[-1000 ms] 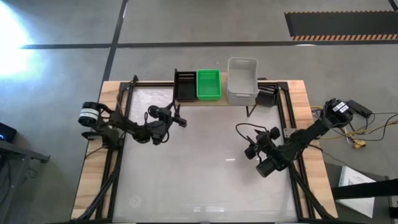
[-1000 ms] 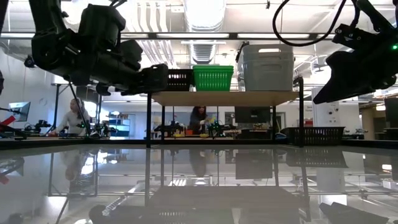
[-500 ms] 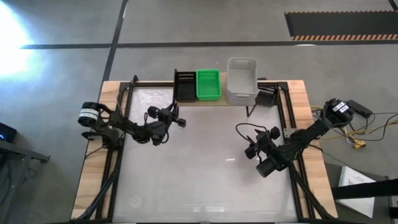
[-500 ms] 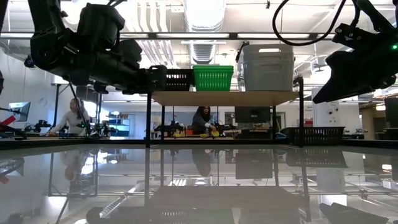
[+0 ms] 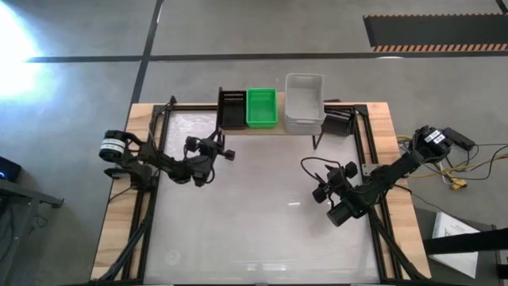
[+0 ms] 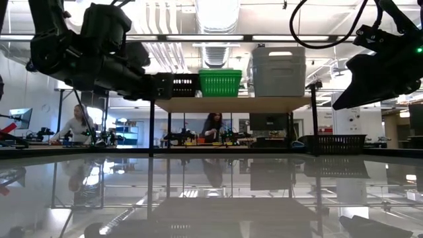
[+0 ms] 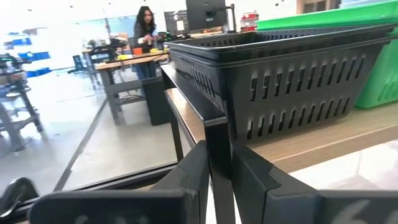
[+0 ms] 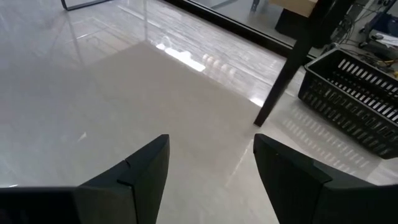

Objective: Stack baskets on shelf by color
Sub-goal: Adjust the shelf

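Trouble sits at your left gripper (image 7: 219,180) — clamped on the shelf leg (image 7: 217,143), a tug could topple the black basket (image 7: 280,81) just above; right gripper (image 8: 208,168) gapes empty.

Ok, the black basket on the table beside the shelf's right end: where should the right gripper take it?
Take the black basket by its long rim wall facing the open right gripper, coming from above, one finger inside and one outside. It sits upright and open-topped, the thin slotted wall suits the jaws, and the shelf leg beside it may crowd a sideways approach.
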### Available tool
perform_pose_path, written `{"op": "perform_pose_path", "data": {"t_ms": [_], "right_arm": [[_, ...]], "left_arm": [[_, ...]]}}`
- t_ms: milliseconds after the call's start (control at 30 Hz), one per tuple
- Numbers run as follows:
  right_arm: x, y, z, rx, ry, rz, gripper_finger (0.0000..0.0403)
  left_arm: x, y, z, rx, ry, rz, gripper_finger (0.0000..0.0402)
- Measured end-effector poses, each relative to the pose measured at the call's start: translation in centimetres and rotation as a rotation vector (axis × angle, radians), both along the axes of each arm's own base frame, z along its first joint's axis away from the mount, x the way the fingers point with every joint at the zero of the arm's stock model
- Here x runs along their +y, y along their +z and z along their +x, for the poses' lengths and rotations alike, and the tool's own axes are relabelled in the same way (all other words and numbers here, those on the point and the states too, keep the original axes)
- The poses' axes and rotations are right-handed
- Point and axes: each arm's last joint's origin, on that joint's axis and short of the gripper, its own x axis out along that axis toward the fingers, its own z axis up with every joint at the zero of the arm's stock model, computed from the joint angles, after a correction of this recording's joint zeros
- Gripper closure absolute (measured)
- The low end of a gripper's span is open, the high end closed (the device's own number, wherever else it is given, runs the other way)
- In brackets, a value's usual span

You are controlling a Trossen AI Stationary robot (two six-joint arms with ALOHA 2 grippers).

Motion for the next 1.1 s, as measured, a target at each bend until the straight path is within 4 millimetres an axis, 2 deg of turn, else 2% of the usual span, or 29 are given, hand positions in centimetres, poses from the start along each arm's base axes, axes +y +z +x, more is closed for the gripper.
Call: {"op": "perform_pose_path", "data": {"t_ms": [300, 733, 900, 1100], "right_arm": [[0.0, 0.0, 0.0, 0.004, -0.001, 0.006, 0.0177], [0.0, -0.1, 0.0, 0.028, 0.001, 0.023, 0.0177], [0.0, -0.1, 0.0, 0.028, 0.001, 0.023, 0.0177], [0.0, -0.1, 0.0, 0.038, 0.008, 0.016, 0.0177]], "left_arm": [[-0.6, 0.2, -0.5, 0.045, 0.081, 0.017, 0.0366], [-0.8, -0.1, -3.0, 0.049, 0.117, 0.018, 0.0366], [-0.8, 0.1, -3.2, 0.044, 0.117, 0.018, 0.0366], [-0.8, 0.0, -3.3, 0.100, 0.117, 0.030, 0.0336]]}}
